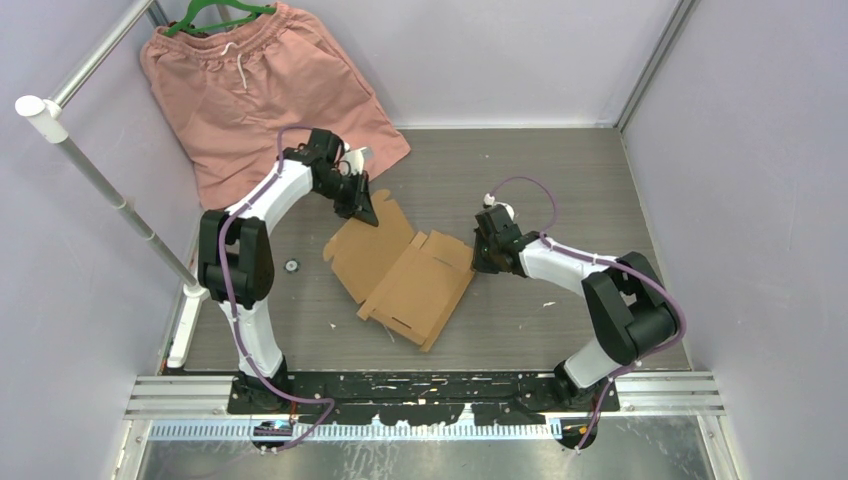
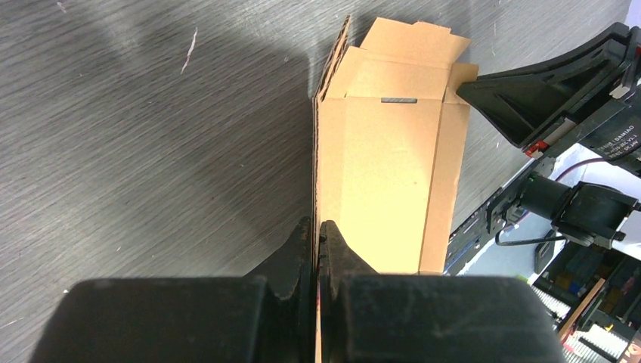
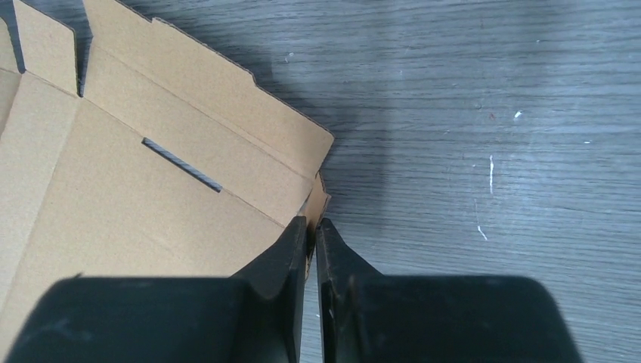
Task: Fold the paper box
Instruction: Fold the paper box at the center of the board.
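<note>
The paper box (image 1: 400,272) is a partly folded brown die-cut cardboard sheet with flaps and slots, lying in the middle of the table. My left gripper (image 1: 362,208) is at its far left corner. In the left wrist view that gripper (image 2: 315,224) is shut on the sheet's upturned edge, and the paper box (image 2: 385,166) runs away from it. My right gripper (image 1: 481,262) is at the sheet's right edge. In the right wrist view it (image 3: 311,224) is shut on a small corner tab of the paper box (image 3: 136,219).
Salmon-pink shorts (image 1: 260,90) hang on a green hanger at the back left, their hem touching the table. A slanted metal pole (image 1: 100,180) stands at the left. A small dark round object (image 1: 292,265) lies left of the sheet. Walls enclose the table.
</note>
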Controlling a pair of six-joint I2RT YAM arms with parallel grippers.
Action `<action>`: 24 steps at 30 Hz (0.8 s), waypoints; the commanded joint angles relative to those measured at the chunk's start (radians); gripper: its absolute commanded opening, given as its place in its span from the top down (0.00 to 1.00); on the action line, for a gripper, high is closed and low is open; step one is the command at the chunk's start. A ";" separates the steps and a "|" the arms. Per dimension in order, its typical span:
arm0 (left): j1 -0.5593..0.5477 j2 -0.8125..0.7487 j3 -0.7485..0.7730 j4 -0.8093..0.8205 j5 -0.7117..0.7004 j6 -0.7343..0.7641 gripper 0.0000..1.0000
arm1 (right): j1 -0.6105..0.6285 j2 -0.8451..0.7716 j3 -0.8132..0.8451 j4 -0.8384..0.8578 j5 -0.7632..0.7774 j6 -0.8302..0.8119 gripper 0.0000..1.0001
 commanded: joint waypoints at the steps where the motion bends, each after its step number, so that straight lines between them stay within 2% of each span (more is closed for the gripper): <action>1: -0.012 0.002 0.008 -0.011 0.013 0.021 0.98 | 0.017 -0.057 0.016 0.021 0.041 -0.068 0.87; 8: -0.024 0.010 0.021 -0.018 0.012 0.021 0.98 | 0.100 -0.068 0.052 -0.016 0.117 -0.155 0.87; 14: -0.034 0.013 0.035 -0.029 0.011 0.024 0.98 | 0.190 -0.010 0.135 -0.105 0.204 -0.220 0.87; 22: -0.040 0.022 0.052 -0.039 0.010 0.022 0.98 | 0.249 0.037 0.219 -0.237 0.277 -0.290 0.87; 24: -0.042 0.023 0.056 -0.035 -0.001 0.011 0.98 | 0.249 0.010 0.204 -0.222 0.290 -0.271 0.87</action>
